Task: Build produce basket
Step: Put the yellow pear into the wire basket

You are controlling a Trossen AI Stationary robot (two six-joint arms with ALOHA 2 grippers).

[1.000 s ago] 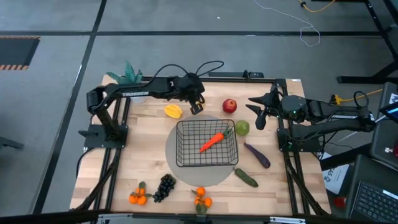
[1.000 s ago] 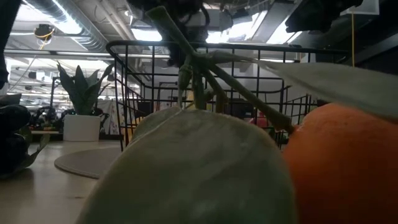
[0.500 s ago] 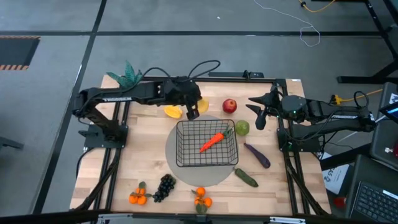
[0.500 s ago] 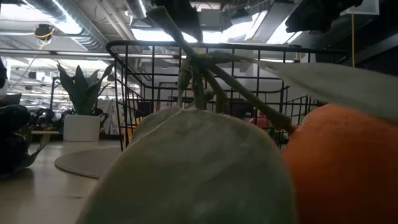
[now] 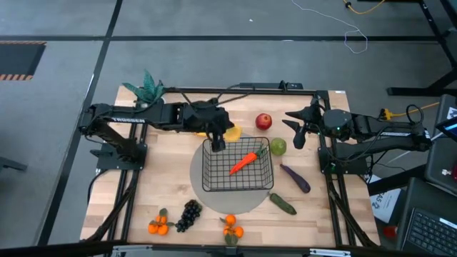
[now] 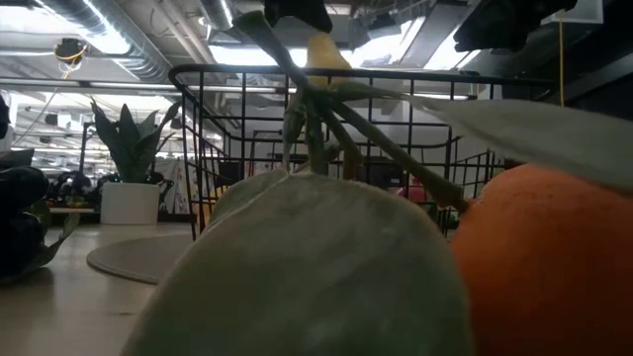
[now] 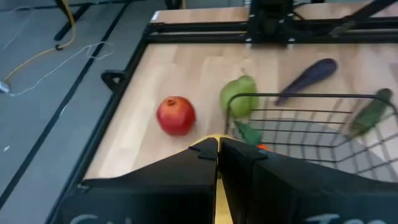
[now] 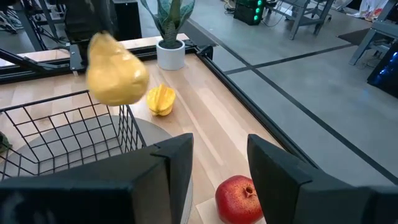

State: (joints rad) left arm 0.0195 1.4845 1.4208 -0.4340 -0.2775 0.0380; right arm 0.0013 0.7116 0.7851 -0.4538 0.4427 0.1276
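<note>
Looking down from the high view, the left claw [image 5: 216,140] hangs over the far-left corner of the basket [image 5: 238,187], pinching a yellow pear [image 5: 230,133] of which only a sliver shows, while the carrot [image 5: 243,162] lies inside and the right claw [image 5: 300,128] waits spread near the apple [image 5: 264,121] and pear [image 5: 278,147]. From the right wrist view the yellow pear [image 8: 115,77] appears whole, probably just above the wire rim [image 8: 59,101], with a starfruit [image 8: 160,99] on the tabletop [image 8: 205,124] beyond that the overhead hides. Released this near the edge, the yellow pear could strike the rim and roll outside.
</note>
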